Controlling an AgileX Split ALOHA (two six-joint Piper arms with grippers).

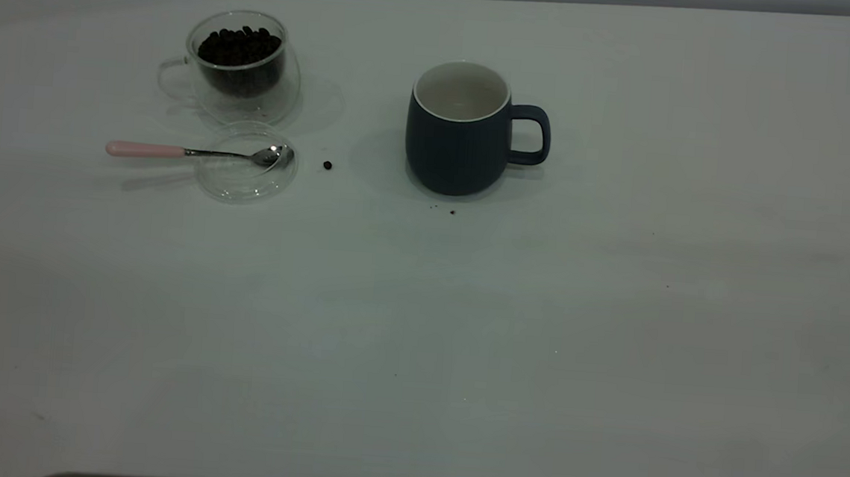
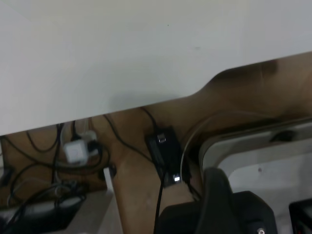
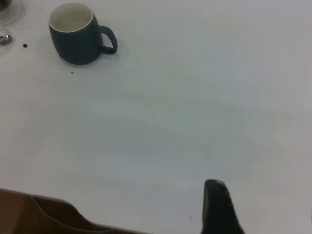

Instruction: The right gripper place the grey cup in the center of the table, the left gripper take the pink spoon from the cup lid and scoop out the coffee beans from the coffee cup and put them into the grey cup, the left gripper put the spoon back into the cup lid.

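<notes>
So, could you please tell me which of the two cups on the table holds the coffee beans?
The clear double-walled glass cup, standing behind the glass lid; the rounded dark slate-blue mug looks empty, showing only its white inside.

Far beyond both parked pincers, dark slate-blue ceramic mug [image 1: 461, 132], bean-filled clear glass cup [image 1: 241, 67] and spoon-bearing glass lid [image 1: 248, 163] stand; nearer white surface [image 1: 418, 343] lies open.

Lab bench, bare white table [image 1: 614, 319], tangled cables [image 2: 44, 175], power adapter [image 2: 165, 153]
</notes>
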